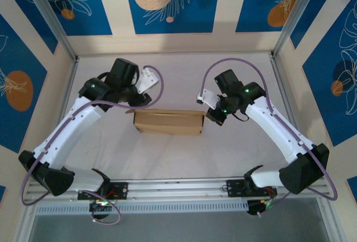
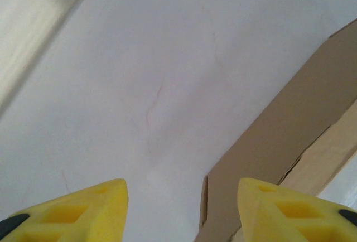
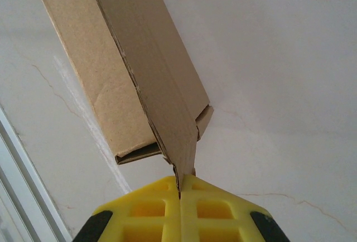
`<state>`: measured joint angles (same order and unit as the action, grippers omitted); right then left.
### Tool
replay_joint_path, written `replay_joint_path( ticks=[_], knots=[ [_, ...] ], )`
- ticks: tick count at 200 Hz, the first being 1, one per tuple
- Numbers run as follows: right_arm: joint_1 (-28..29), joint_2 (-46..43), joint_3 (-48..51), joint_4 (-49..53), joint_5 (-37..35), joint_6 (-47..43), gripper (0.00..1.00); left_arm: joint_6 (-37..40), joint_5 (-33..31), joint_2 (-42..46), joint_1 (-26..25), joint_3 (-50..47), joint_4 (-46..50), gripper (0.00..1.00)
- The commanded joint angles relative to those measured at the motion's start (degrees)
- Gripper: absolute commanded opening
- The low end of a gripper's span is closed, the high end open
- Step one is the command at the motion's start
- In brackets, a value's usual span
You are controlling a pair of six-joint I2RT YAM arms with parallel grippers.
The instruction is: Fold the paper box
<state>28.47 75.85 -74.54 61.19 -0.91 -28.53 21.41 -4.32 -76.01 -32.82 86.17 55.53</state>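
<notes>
I find nothing to read. The paper box (image 1: 168,122) is bare brown cardboard on every face I see, and the far wall panels (image 1: 167,2) carry only patterns, no lettering.

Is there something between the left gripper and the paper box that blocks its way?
Nothing visible does. Bare table lies ahead of the open left gripper, and the paper box corner is close to one finger. The right gripper is shut on the box's other end.

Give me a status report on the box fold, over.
Left gripper open, by the paper box left end. Right gripper shut, pinching its other end. Box lying on the table, not fully closed. Nothing in the way.
</notes>
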Motion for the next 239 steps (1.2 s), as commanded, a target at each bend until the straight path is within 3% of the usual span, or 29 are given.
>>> replay_joint_path(
  ticks=[1, 21, 43, 93, 132, 168, 197, 224, 239],
  knots=[
    [-0.2, 1.2, -2.4, 1.6, -0.3, -1.1, 0.00, -3.3, 1.5, 3.7, 1.6, -5.0, -1.9, 0.55],
    [0.0, 2.7, -3.6, 2.3, -1.2, -1.2, 0.00, 6.5, 4.7, 5.7, 2.4, -8.6, -1.8, 0.77],
    [0.0, 3.7, -3.9, 2.4, -1.9, -1.5, 0.00, 12.4, 2.5, 6.7, 4.2, -12.4, -5.1, 0.82],
    [-0.5, 4.2, -2.7, 0.9, -5.7, -3.4, 0.00, 11.1, 11.6, 7.1, 8.0, -14.7, -11.6, 0.83],
    [-2.8, 9.2, -8.9, 1.1, -6.1, -1.6, 0.00, 7.9, 11.4, 2.4, 11.4, -9.8, -17.0, 0.80],
    [-6.1, 10.2, -10.9, -5.2, -5.7, -3.8, 0.00, 4.2, 12.0, 3.9, 12.8, -12.2, -34.5, 0.79],
    [-9.6, 13.5, -14.0, -8.3, -0.3, -9.2, 0.00, 5.5, 20.9, -2.3, 14.8, -7.9, -35.3, 0.79],
    [-12.2, 19.1, -20.5, -6.5, 0.1, -11.5, 0.00, 10.6, 29.2, -6.7, 16.2, -4.4, -34.0, 0.78],
    [-12.3, 21.7, -24.1, -4.8, 0.4, -11.3, 0.00, 8.8, 32.4, -6.5, 16.6, -6.5, -38.8, 0.78]
  ],
)
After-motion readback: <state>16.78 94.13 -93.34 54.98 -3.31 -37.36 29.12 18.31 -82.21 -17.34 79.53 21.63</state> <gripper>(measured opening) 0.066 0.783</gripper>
